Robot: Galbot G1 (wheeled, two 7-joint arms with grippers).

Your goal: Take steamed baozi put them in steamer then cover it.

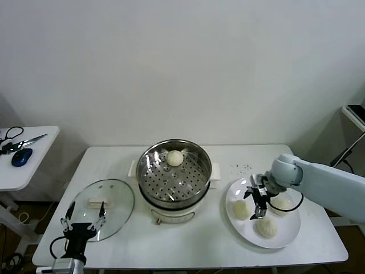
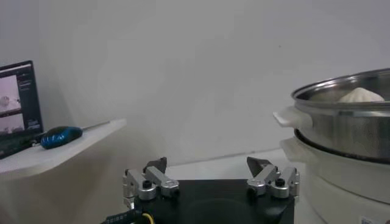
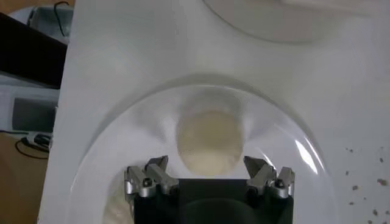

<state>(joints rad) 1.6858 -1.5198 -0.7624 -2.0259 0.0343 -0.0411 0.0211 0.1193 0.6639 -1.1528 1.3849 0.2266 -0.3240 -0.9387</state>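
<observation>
Glass, metal-rimmed, the cover [image 1: 104, 201] lies flat on the white table [image 1: 188, 240] near its front-left corner, cream handle up. The left gripper [image 1: 84, 222] waits at the cover's near edge, at the table's front edge, its fingers spread wide with nothing between them. A bare strip of tabletop runs between the cover and the steamer.

On the other side, the white plate [image 1: 288, 231] sits close to the table's right and front edges. Three steamed baozi rest on it: one at the front [image 1: 266, 226], one on the left [image 1: 241, 209], one toward the back right [image 1: 282, 202], partly hidden by the arm. The right gripper [image 1: 258, 203] hangs over the plate between them, fingers pointing down and spread apart, holding nothing. In the right wrist view the left bun [image 3: 210, 141] lies straight ahead of the right gripper [image 3: 208, 173], framed by the two open fingers.

Farther back, at mid-table, the steamer [image 1: 174, 171] stands uncovered on its cream base, the fourth baozi [image 1: 174, 158] resting on the perforated floor against the far rim (most of the basket floor is bare). The left wrist view shows the steamer's rim [image 2: 341, 100] with that bun's top [image 2: 361, 95] just above it.

A small side table [image 1: 31, 157] stands well apart on the left, carrying a blue mouse [image 1: 21, 156].
</observation>
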